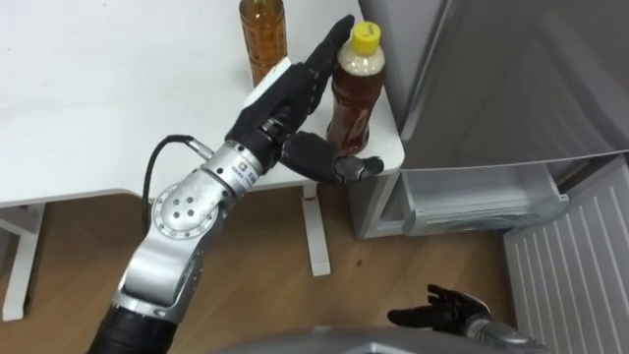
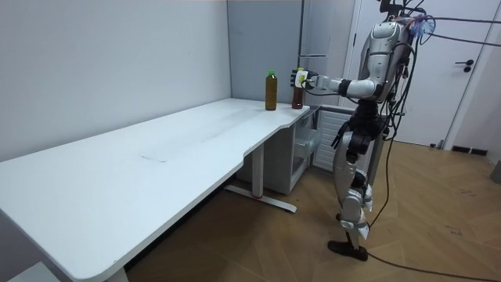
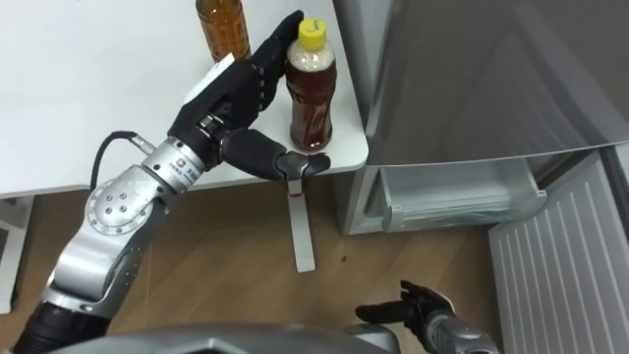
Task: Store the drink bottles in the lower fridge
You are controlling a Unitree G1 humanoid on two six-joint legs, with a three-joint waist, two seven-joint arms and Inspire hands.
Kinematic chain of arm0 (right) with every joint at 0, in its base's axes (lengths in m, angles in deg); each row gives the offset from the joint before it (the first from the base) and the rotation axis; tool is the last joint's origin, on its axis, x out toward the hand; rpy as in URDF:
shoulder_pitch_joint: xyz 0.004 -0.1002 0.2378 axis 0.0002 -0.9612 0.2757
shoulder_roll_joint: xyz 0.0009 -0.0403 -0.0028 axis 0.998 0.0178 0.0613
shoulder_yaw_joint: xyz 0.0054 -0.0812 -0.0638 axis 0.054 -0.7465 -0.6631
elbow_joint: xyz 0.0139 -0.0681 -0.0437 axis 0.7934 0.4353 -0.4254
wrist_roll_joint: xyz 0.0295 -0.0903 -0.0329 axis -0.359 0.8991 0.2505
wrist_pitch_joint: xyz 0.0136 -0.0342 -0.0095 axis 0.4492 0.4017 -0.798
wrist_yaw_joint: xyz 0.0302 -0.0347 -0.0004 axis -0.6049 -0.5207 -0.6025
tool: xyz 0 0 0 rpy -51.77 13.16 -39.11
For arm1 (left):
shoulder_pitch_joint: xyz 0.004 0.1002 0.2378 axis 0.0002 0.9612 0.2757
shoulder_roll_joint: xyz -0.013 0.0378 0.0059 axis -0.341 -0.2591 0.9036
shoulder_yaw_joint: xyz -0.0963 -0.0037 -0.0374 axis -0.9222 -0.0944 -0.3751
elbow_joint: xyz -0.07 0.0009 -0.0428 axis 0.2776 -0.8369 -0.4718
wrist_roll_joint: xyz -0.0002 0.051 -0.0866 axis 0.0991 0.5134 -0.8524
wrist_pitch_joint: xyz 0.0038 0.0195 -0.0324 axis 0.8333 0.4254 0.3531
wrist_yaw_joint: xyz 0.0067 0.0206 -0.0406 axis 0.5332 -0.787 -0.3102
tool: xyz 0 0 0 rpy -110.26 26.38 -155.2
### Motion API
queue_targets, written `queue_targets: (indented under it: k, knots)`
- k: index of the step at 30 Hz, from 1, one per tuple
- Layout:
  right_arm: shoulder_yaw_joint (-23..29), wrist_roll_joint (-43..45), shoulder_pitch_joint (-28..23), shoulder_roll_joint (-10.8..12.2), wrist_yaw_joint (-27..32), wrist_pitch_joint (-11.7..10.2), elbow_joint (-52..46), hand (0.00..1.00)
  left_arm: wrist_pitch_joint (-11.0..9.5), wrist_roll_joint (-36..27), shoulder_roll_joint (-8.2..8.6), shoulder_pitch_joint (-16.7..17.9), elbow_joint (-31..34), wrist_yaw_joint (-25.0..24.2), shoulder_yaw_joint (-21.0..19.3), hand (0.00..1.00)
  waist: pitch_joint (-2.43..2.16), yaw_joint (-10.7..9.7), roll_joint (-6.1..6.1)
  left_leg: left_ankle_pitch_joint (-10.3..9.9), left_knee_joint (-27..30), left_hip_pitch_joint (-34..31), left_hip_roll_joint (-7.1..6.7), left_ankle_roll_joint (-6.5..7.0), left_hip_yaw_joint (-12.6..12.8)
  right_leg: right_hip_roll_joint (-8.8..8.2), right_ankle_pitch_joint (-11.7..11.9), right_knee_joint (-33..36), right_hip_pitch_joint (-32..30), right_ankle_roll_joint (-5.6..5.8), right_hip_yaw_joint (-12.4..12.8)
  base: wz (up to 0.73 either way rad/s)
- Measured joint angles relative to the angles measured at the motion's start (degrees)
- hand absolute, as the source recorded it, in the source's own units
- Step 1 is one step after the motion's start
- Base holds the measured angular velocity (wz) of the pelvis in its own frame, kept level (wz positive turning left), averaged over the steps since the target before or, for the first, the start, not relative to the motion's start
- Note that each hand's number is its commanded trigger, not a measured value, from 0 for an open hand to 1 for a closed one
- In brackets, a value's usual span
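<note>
Bottle w/ yellow cap stands at the table corner, right by the fridge w/ its lower drawer open, so I judge a short carry. My left hand is spread, fingers straight alongside it, thumb out below, not gripping yet. 2nd bottle stands behind. Right hand hangs low, relaxed.

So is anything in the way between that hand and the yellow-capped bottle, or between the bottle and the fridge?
Nothing visible. The left hand is open right beside the bottle. The lower fridge stands open just past the table corner. The other bottle stands behind, clear of both.
</note>
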Motion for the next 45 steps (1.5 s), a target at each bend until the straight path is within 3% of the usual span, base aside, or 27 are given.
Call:
queue_targets:
  k: [10, 15, 17, 26, 33, 38, 45]
  knots:
    - [0.1, -0.2, -0.1, 0.1, -0.2, 0.2, 0.0, 0.0, 0.3, -5.2, 0.05, 0.0, -1.8, -0.1, -0.1, 0.0, 0.1, -0.1, -0.49, 0.0, 0.2, 0.3, 0.14, 0.0, 0.8, -0.02, 0.0, 0.1, 0.4, 0.0, 0.3, -0.01]
    - [0.1, -0.4, -0.5, 0.1, -0.2, 2.0, -1.6, 0.0, 0.5, -10.5, 0.65, -0.3, -3.9, -0.1, -0.1, 0.0, 0.01, -0.2, -0.51, 0.0, 0.0, 0.2, 0.27, 0.0, 1.2, 0.03, 0.0, 0.8, -0.2, 0.0, 0.7, -0.06]
    - [0.1, -0.4, -1.1, 0.2, -0.1, 2.5, -2.9, 0.0, 1.7, -11.6, 0.98, -0.4, -4.5, -0.1, -0.6, 0.0, -0.1, -0.2, -0.49, 0.0, 0.0, 0.2, 0.3, 0.0, 1.2, 0.05, 0.0, 0.8, -0.2, 0.0, 0.7, 0.0]
    - [1.0, -1.0, -2.4, 0.2, 0.2, 4.6, -5.6, 0.0, 4.9, -11.6, 1.96, -2.3, -6.5, 0.1, -1.7, 0.0, -0.36, -0.4, 0.0, 0.0, 0.1, 0.0, 0.27, 0.0, 1.2, 0.06, 0.0, 0.8, -0.4, 0.0, 0.9, 0.0]
    - [1.1, -3.2, -3.1, -0.2, 0.7, 4.6, -5.7, 0.0, 4.9, -11.6, 2.26, -5.5, -10.4, 1.5, -1.9, 0.0, -0.48, -0.5, 1.24, 0.0, 0.1, 0.4, 0.3, 0.0, 1.5, 0.07, 0.0, 0.8, -0.3, -0.02, 0.9, 0.0]
    - [2.4, -2.9, -3.3, -0.4, 1.5, 4.5, -5.7, 0.0, 4.9, -11.5, 2.03, -6.5, -12.0, 4.0, -2.6, 0.0, -0.24, -0.7, 1.87, 0.0, 0.0, 0.5, 0.42, 0.0, 1.7, 0.15, 0.0, 0.9, -0.5, -0.04, 1.9, -0.04]
    - [2.5, -2.6, -3.2, -0.4, 1.9, 4.5, -6.4, 0.0, 4.9, -11.6, 2.12, -8.8, -16.0, 5.4, -4.3, 0.0, -0.15, -1.8, 1.82, 0.0, -0.1, 0.1, 0.95, -0.02, 2.9, 0.36, 0.2, 1.0, -1.3, -0.23, 2.6, -0.08]
